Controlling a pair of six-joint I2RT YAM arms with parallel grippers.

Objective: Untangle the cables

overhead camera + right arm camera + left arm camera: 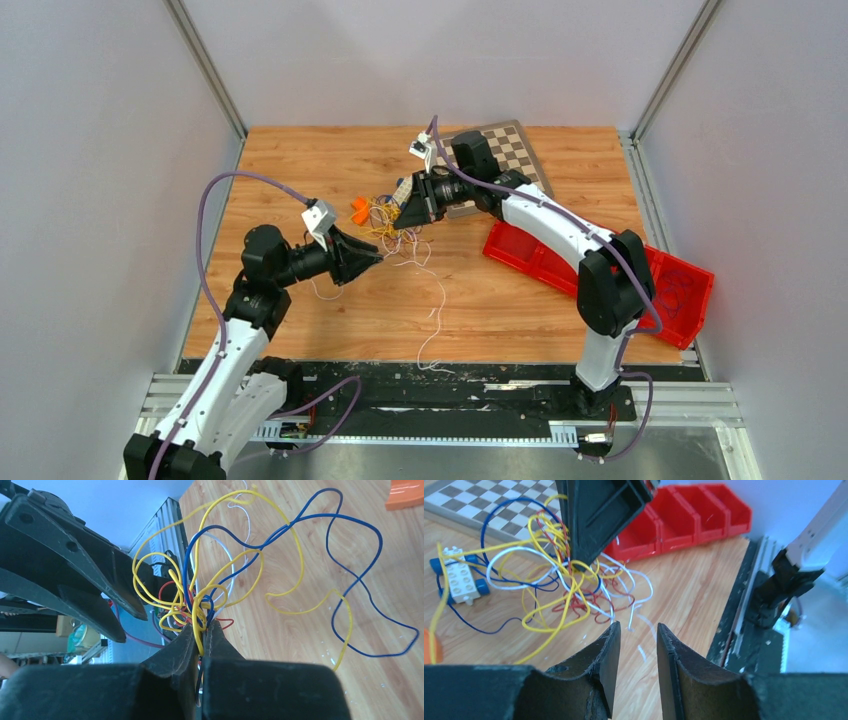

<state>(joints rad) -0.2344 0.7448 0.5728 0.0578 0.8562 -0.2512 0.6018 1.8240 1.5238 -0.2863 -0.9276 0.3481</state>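
Over mid surface: cables (pixel 392 225) bunched in a tangle of yellow, blue, white, red strands, lifted off the wood surface (pixel 500 300)
right tool (pixel 202 630): fingers pressed together, clamped on a few strands of the cables, yellow and blue clearly among them
left tool (pixel 638 635): fingers part-way apart, nothing visibly between them, hovering just beside the low side of the bunch
loose strand: one white wire (pixel 436 320) trails from the bunch toward the near edge
step: judged early; right holds the knot up, left lining up for a second grip
next move: left needs to close on one separate strand, then pull away from the right tool
nearby: toy brick (pixel 460 580), chessboard (pixel 515 150), red bins (pixel 690 290)
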